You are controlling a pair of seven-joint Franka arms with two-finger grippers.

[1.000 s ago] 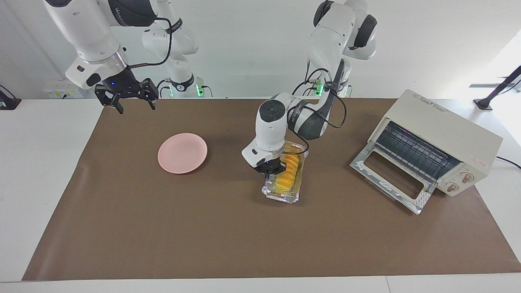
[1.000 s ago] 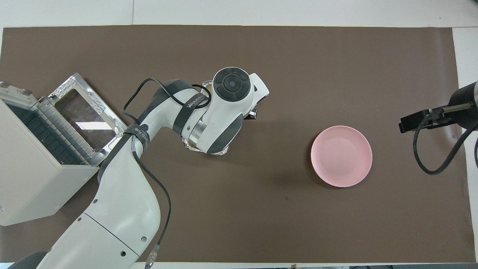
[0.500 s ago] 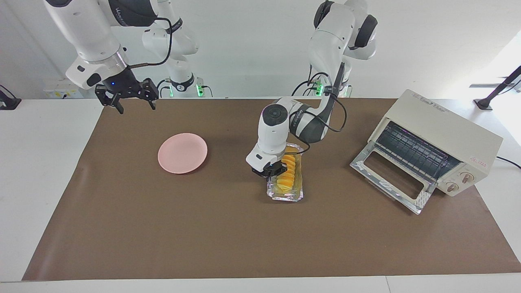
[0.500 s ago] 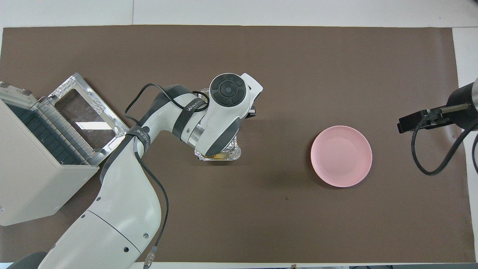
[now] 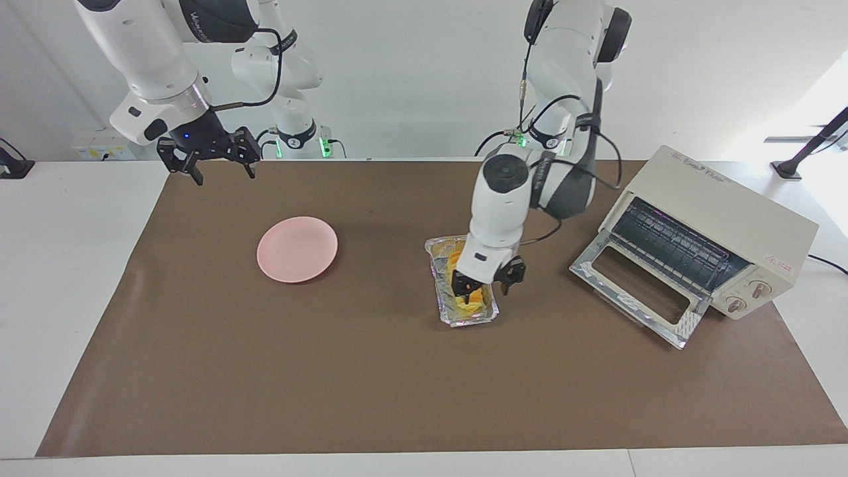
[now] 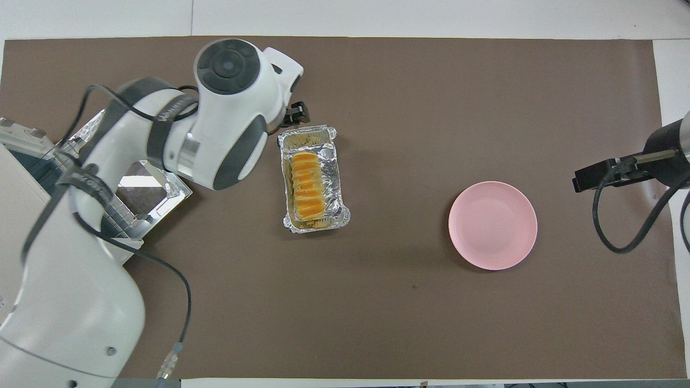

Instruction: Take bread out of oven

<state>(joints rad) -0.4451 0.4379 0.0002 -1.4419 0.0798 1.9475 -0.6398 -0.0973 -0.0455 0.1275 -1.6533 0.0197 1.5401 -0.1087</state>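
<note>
The bread (image 6: 306,185) lay in a crinkled foil tray (image 6: 338,189) on the brown mat (image 6: 377,302), near the middle of the table and well clear of the oven (image 5: 722,218). The oven stood at the left arm's end of the table, its glass door (image 5: 636,291) dropped open and its wire rack bare as far as could be seen.

The left gripper (image 5: 487,286) hung raised over the tray's edge on the oven's side, fingers spread and holding nothing. The right gripper (image 5: 211,158) waited over the mat, at the right arm's end of the table, jaws apart and empty.

Judgement: the removal step appeared complete, with the release of the tray in hand. The next move would call for the left arm to lift clear without catching the foil rim; if the pink plate (image 6: 492,224) is the destination, the loaf itself would need a gentle grip.

The mat lay flat on a white table; the wall was plain white
</note>
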